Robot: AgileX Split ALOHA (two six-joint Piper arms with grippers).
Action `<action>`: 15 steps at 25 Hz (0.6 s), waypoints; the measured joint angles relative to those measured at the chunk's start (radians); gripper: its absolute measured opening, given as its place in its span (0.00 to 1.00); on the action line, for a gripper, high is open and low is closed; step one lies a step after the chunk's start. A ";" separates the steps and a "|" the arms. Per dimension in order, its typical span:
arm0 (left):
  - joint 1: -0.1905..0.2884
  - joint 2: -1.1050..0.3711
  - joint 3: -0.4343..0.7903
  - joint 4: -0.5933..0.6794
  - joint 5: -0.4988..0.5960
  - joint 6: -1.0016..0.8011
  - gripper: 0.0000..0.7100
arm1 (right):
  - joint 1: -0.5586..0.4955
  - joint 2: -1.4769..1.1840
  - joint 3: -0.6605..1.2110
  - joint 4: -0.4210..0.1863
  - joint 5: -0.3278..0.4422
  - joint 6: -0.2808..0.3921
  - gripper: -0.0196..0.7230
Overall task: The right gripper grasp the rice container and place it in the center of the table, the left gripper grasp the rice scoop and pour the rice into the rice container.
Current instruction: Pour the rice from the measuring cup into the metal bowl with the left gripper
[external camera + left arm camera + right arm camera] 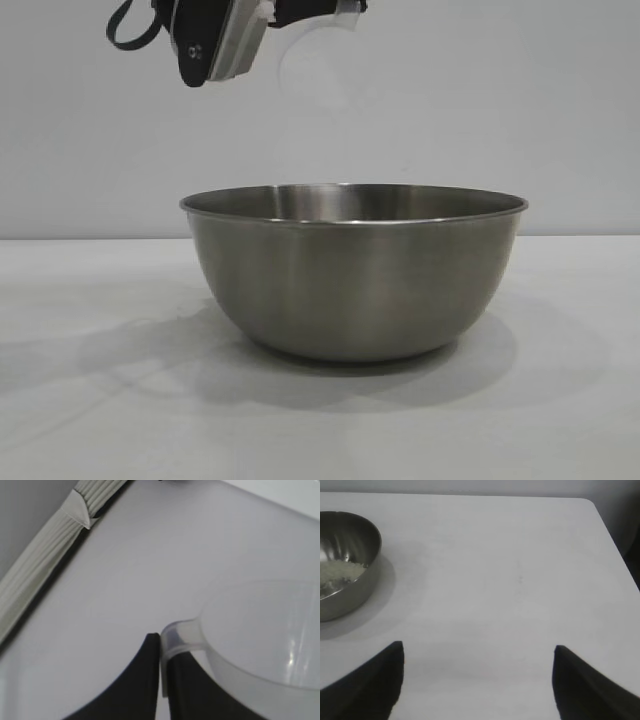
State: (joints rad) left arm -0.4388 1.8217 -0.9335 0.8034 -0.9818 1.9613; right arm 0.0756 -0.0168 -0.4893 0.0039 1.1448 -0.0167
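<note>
Fingers of the left gripper (161, 680) pinch the scoop (260, 635) by its handle, above the bowl (354, 275) on the table (90, 400), where rice (340, 572) already lies. We should keep tipping over its middle. Our right gripper (477, 680) hangs open, well apart from the bowl; we read no labels.

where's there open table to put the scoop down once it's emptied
Bare table runs from the rice container out to the far rounded corner, ahead of the open right claw. The crowded spot is above the container, where the left claw pinches the rice scoop by its handle.
</note>
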 joint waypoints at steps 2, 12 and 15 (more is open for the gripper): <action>0.000 0.000 -0.001 0.002 -0.015 0.051 0.00 | 0.000 0.000 0.000 0.000 0.000 0.000 0.75; -0.002 0.000 -0.002 0.097 -0.065 0.144 0.00 | 0.000 0.000 0.000 0.000 0.000 0.000 0.75; -0.002 0.000 -0.002 0.105 -0.096 0.148 0.00 | 0.000 0.000 0.000 0.000 0.000 0.000 0.75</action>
State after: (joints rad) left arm -0.4404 1.8217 -0.9358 0.9086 -1.0773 2.1091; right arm 0.0756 -0.0168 -0.4893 0.0039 1.1448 -0.0167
